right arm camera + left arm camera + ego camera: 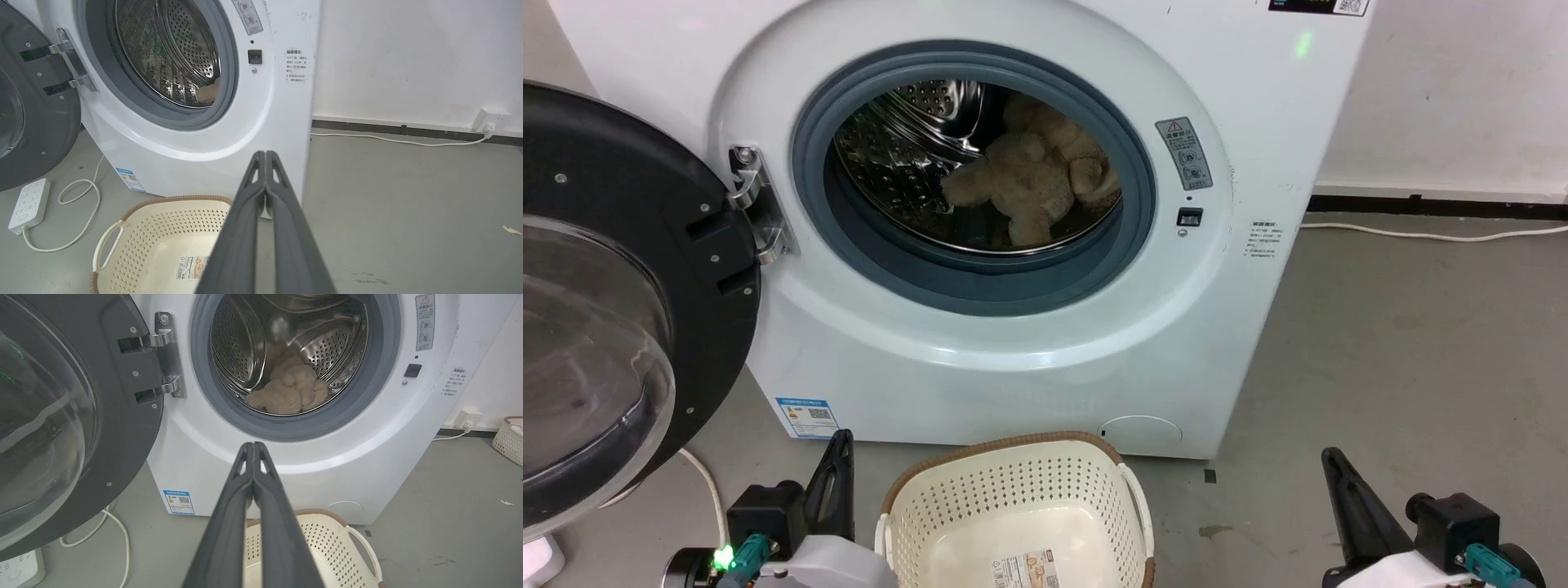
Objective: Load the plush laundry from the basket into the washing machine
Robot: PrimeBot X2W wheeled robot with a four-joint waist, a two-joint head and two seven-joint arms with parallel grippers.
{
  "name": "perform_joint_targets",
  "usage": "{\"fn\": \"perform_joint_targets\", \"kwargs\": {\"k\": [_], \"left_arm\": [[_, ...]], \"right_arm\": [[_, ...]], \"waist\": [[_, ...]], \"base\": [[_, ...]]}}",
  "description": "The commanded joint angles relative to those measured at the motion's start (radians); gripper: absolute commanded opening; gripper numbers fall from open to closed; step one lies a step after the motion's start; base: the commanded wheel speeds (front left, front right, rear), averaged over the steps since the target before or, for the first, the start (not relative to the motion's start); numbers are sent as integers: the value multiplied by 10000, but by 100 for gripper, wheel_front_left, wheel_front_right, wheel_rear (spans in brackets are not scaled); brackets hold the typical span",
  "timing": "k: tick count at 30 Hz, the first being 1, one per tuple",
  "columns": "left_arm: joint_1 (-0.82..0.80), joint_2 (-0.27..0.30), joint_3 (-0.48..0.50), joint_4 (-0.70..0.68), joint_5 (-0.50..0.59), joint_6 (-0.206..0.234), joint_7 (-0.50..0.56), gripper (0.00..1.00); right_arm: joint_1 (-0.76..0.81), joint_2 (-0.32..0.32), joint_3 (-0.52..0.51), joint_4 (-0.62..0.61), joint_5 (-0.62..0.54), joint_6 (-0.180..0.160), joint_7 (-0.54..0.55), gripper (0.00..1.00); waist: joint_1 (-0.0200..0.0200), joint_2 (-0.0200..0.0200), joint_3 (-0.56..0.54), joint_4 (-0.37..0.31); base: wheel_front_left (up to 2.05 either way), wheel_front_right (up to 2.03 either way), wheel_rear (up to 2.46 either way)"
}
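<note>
The plush toy [1029,184] lies far back in the washer [1013,367], well beyond the left gripper [253,446] and right gripper [265,154], jaws together, apparently empty.

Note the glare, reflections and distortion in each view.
Head view: green glints on the washer, pale glare on the door glass. Left wrist view: bright highlights in the drum, wide-angle bending of the washer's side. Right wrist view: soft even light on the wall; green flecks mirrored in the drum.

plush laundry [1033,184] in washing machine [1013,351] drum, basket [1013,498] before it
</note>
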Motion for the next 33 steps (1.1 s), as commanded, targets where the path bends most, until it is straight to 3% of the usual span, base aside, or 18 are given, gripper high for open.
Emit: {"fn": "perform_joint_targets", "kwargs": {"k": [1,33], "left_arm": [[-118,-56,73,-90,126,-97,68,0],[-197,-602,765,-471,1278,-459,644,0]], "right_arm": [[-211,-1,-30,-88,-103,-4,38,0],[-534,-2,-132,-522,-703,-6,649,0]], "waist": [[0,0,3,0],[-1,0,129,24]], "base": [[0,0,0],[0,0,0]]}}
